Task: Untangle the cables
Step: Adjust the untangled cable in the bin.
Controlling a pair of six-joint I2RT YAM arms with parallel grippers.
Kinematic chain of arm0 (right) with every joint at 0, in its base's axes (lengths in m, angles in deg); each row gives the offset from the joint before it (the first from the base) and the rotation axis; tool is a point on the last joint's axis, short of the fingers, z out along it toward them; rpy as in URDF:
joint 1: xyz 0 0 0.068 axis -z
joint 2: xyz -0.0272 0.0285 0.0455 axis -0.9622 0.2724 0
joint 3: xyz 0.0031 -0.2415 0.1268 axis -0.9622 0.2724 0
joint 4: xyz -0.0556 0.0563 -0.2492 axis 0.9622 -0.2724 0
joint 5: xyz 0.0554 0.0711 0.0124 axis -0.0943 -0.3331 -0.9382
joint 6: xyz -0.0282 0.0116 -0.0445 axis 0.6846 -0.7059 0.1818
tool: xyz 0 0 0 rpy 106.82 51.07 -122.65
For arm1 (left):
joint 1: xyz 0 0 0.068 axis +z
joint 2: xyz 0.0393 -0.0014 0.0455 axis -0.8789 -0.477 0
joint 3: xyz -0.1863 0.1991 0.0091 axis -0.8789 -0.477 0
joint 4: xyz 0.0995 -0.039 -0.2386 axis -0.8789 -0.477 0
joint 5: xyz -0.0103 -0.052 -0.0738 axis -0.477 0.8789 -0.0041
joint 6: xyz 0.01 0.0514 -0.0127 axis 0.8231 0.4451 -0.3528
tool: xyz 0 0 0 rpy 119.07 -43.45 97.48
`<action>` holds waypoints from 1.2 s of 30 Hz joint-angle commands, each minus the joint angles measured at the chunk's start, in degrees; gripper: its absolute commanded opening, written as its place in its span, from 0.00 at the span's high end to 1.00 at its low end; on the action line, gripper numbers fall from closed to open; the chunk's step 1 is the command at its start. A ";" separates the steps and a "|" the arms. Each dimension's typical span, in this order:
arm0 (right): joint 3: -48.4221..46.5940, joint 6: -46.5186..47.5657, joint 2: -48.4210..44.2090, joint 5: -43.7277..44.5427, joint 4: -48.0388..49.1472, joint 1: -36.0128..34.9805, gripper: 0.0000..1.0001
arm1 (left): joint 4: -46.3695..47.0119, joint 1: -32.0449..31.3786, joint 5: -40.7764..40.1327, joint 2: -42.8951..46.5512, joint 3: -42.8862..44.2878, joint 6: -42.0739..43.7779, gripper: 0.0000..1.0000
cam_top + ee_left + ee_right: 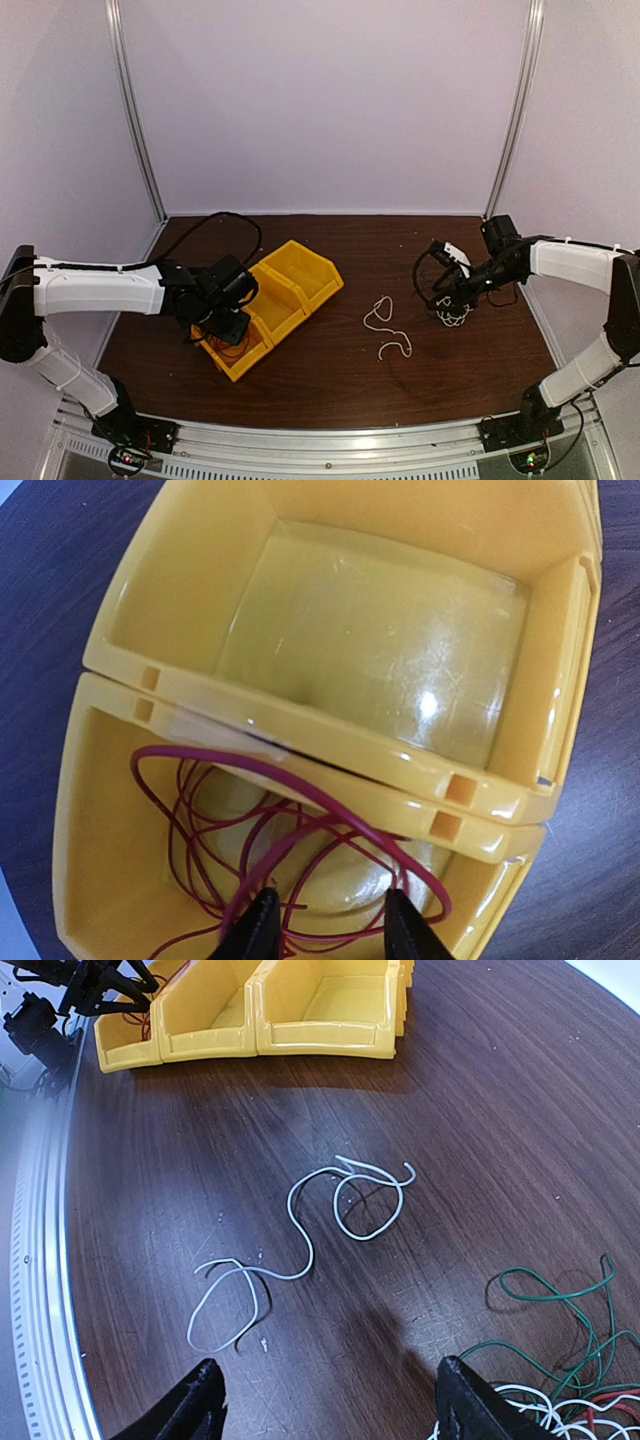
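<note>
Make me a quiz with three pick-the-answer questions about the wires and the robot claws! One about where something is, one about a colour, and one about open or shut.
1. Where is the lone white cable?
A in a bin; B on the bare table; C in a claw.
2. What colour is the cable in the bin under the left claw?
A red; B green; C white.
3. How is the right claw?
A shut on a cable; B shut on a bin; C open and empty.

Answers: B, it lies loose on the wood. A, red loops fill that bin. C, it gapes wide with nothing inside.
</note>
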 commanded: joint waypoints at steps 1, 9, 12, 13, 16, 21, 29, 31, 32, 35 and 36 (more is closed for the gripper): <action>-1.49 0.69 0.04 -0.96 -0.68 0.29 0.28 | -2.94 0.31 -1.19 1.06 3.27 -0.03 0.59; -1.49 0.78 0.34 -1.10 -0.76 0.35 0.28 | -3.13 0.31 -0.08 3.90 5.85 0.12 0.53; -1.49 0.78 0.27 -1.05 -0.77 0.35 0.28 | -3.08 0.31 0.13 4.52 7.00 0.45 0.53; -1.49 0.78 0.13 -1.05 -0.72 0.35 0.27 | -3.06 0.31 0.11 4.52 7.37 0.48 0.53; -1.49 0.78 0.37 -0.96 -0.73 0.35 0.28 | -2.17 0.31 0.69 4.23 8.11 1.31 0.53; -1.56 0.87 0.55 -0.88 -0.75 0.35 0.28 | 5.71 0.31 5.58 2.27 8.46 2.54 0.54; -1.42 0.87 0.52 -0.56 -0.78 0.35 0.28 | 11.68 0.31 5.59 -7.45 14.50 2.30 0.54; -1.40 0.90 0.47 -0.40 -0.79 0.31 0.28 | 12.50 0.31 5.73 -9.89 16.03 1.98 0.54; -1.40 0.95 0.49 -0.31 -0.79 0.29 0.28 | 12.59 0.31 5.60 -11.29 16.94 1.54 0.54; -1.44 1.03 0.48 -0.17 -0.85 0.40 0.28 | 12.83 0.31 6.30 -15.08 19.66 0.86 0.54; -1.40 1.04 0.47 -0.17 -0.88 0.31 0.28 | 13.34 0.31 6.65 -16.03 20.20 0.88 0.54</action>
